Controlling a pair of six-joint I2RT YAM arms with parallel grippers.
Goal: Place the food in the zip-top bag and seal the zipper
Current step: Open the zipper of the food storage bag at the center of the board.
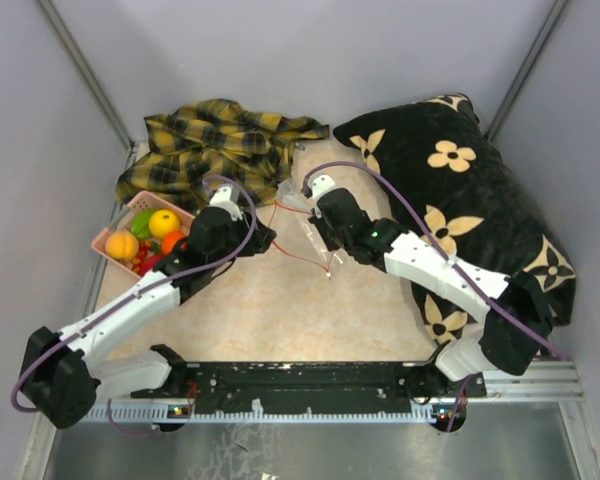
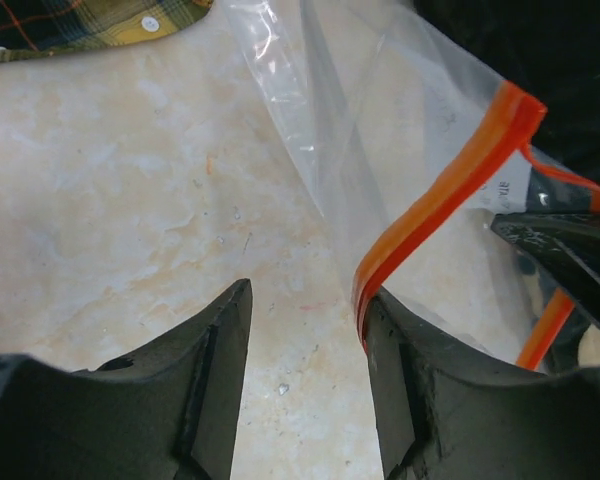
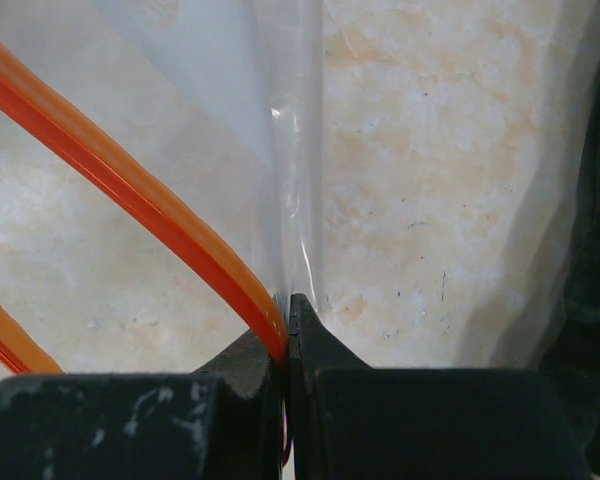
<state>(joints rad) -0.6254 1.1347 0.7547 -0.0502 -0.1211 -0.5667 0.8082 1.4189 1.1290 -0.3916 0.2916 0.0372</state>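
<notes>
The clear zip-top bag (image 1: 302,212) hangs above the table between my two grippers. Its red zipper strip (image 2: 450,190) runs up from the inner face of my left gripper's right finger (image 2: 420,400). My left gripper (image 2: 305,310) is open around the strip's end; in the top view (image 1: 263,240) it sits just left of the bag. My right gripper (image 3: 288,312) is shut on the zipper strip (image 3: 130,190) and the bag film (image 3: 290,150); from above (image 1: 317,232) it is at the bag's right side. The food (image 1: 163,222) lies in a pink basket (image 1: 108,238) to the left.
A yellow-and-black plaid cloth (image 1: 220,140) lies bunched at the back left; its edge shows in the left wrist view (image 2: 90,25). A large black pillow with cream flowers (image 1: 470,190) fills the right side. The arms' black base rail (image 1: 310,385) runs along the near edge.
</notes>
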